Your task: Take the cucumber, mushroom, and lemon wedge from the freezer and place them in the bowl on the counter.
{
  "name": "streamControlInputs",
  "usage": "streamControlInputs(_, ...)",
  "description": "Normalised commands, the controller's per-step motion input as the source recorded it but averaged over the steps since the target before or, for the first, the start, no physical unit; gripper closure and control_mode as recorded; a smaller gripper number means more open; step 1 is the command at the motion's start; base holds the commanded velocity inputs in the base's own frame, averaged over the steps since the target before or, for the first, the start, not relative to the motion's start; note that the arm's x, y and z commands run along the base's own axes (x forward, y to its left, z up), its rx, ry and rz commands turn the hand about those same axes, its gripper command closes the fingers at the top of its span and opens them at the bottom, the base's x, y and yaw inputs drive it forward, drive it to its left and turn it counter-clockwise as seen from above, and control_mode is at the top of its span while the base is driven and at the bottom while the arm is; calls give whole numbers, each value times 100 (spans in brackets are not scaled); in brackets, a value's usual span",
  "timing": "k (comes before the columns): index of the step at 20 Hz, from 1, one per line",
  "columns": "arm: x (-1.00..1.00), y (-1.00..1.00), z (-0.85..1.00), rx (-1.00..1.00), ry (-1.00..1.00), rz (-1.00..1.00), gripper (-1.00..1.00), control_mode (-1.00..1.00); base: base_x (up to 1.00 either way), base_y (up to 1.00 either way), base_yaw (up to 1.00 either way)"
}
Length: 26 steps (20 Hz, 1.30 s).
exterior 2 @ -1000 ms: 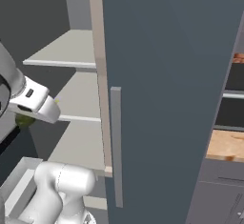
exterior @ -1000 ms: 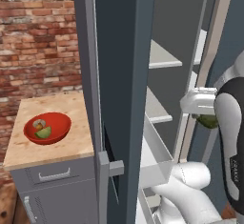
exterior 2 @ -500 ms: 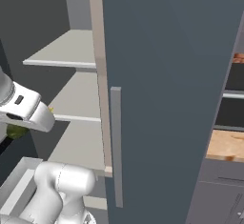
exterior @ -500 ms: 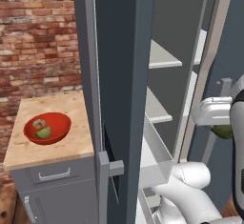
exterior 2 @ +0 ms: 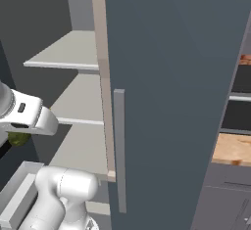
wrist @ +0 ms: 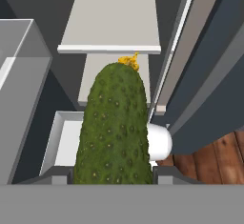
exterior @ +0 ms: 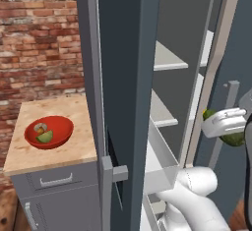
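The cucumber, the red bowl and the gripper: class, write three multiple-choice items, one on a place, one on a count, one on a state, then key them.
1. Where is the cucumber?
A. in the bowl
B. between the gripper's fingers, in front of the freezer
C. on the counter

2. How many food pieces lie in the bowl?
A. none
B. two
C. five

3. What state is the gripper in?
A. open and bare
B. shut on a lemon wedge
C. shut on the cucumber

Key: 1 B, the hand view shows it rising between the fingertips before the shelves. 2 B, a brownish and a yellow-green piece show. 3 C, dark fingertips flank the cucumber's base.
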Motion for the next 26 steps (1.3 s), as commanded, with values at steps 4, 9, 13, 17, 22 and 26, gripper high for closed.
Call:
streamControlInputs(4,0,0,0,0,-1,1,100,100,0,0,0)
streamControlInputs(9,0,0,0,0,0,0,100,100,-83,-9,0)
streamControlInputs(13,0,0,0,0,0,0,100,100,-100,-5,-2)
streamControlInputs(17,0,0,0,0,0,0,100,100,-100,36,-1)
streamControlInputs(22,0,0,0,0,0,0,100,100,-85,93,0)
streamControlInputs(26,0,0,0,0,0,0,100,100,-53,100,0)
